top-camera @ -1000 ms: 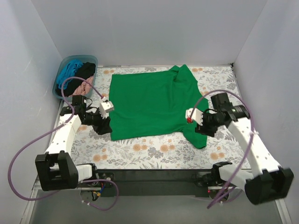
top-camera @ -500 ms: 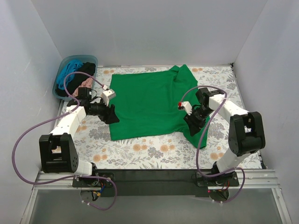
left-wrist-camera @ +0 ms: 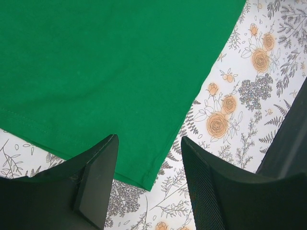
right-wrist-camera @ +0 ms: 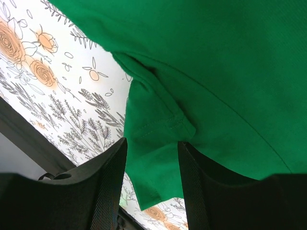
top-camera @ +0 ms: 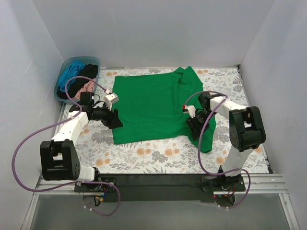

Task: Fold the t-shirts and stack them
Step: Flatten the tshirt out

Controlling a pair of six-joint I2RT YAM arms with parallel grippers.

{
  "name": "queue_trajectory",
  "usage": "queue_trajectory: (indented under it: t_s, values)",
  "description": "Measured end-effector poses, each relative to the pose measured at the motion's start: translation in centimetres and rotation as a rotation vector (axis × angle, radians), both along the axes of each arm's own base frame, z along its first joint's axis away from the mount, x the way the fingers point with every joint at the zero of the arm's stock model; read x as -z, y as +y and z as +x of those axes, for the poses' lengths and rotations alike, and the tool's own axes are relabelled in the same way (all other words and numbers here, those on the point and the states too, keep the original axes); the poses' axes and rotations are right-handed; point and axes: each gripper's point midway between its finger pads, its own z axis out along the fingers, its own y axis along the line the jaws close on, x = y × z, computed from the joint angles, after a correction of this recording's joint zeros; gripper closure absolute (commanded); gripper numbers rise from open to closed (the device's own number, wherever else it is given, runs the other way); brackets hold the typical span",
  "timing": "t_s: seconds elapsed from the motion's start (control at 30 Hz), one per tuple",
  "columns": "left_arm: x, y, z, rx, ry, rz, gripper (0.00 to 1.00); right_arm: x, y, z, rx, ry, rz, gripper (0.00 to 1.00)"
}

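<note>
Green t-shirt (top-camera: 153,108) lies spread; only wrist views reveal left fingers (left-wrist-camera: 96,182) and right fingers (right-wrist-camera: 108,187) parted, empty.

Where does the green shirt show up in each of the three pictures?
Top view: the green t-shirt lies spread flat in the middle of the picture.
Left wrist view: it fills the upper left, with one corner near the bottom edge.
Right wrist view: it fills the upper right, with a sleeve reaching down the middle.
Shared landmark: the floral tablecloth under it.
</note>
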Motion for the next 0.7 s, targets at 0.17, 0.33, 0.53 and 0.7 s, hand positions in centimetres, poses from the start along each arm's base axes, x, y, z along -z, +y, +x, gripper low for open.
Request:
queue_trajectory:
  t_s: [0.17, 0.33, 0.53, 0.7]
  values:
    - [0.0, 0.0, 0.0, -0.002, 0.001, -0.002, 0.45, 0.1, -0.1, 0.4, 0.023, -0.004, -0.016, 0.46]
    - [-0.1, -0.1, 0.1, -0.001, -0.004, -0.005, 0.46, -0.3, 0.2, 1.4, 0.036, -0.033, -0.009, 0.51]
    - [-0.2, -0.1, 0.2, -0.001, -0.011, -0.007, 0.46, -0.5, 0.6, 1.5, 0.035, -0.035, 0.011, 0.76]
    - [-0.2, -0.1, 0.3, -0.003, -0.011, -0.008, 0.46, -0.5, 0.9, 1.0, 0.022, -0.025, 0.034, 0.99]
